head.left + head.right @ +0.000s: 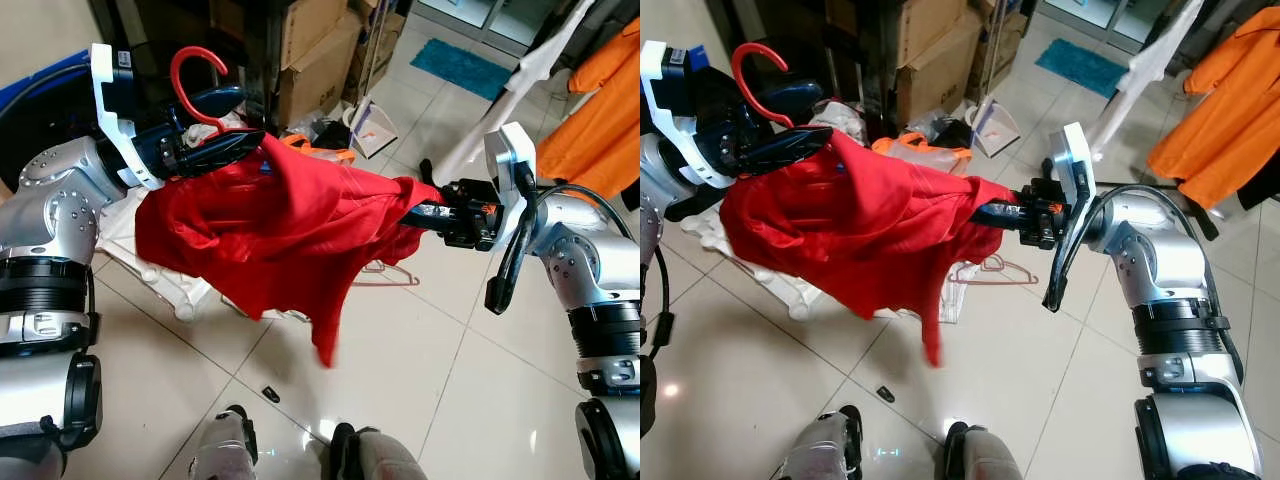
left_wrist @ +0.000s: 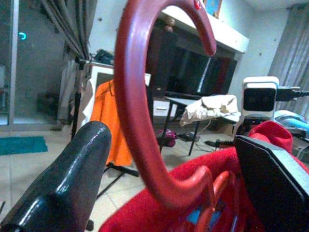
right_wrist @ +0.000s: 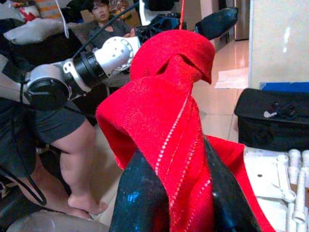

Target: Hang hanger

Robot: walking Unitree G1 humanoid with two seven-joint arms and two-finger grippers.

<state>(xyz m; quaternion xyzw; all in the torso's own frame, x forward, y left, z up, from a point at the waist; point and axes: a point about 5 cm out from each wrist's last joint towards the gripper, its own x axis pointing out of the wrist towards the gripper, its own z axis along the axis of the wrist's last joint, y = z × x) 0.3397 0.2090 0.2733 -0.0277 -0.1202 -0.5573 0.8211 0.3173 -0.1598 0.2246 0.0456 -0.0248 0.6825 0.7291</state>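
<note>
Gripper, left: left gripper (image 1: 225,148) is open around the neck of the red hanger (image 1: 196,85), just below its hook, held up at the robot's left above the floor.
Gripper, right: right gripper (image 1: 992,213) is pressed onto a bunched fold of the red garment (image 1: 275,230); in the right wrist view the cloth sits wedged between its two black fingers (image 3: 137,198).
Red garment: draped over the hanger and stretched between the two grippers, it sags in the middle, with a pointed tail hanging toward the tiled floor (image 1: 420,370).
Hanger position: carried in the air between the two arms, its shoulders buried under the cloth; it touches no rail.
Hanger direction: the hook rises upward and curls over, open end turned down and toward the robot's right; judging from the cloth's spread, the long axis runs roughly level from left gripper to right gripper.
Progress done: garment appears to be on the hanger, and both are lifted.
Progress left: hooking it onto a rail; a black clothes stand (image 1: 520,85) with orange clothing (image 1: 590,115) stands well apart at the far right, a likely target.
Surroundings: cardboard boxes (image 1: 315,55), a teal mat (image 1: 462,66), a spare pale hanger (image 1: 992,272) on the floor.
Bystander: a person's bare legs (image 3: 79,159) beside the left arm, in the right wrist view.
</note>
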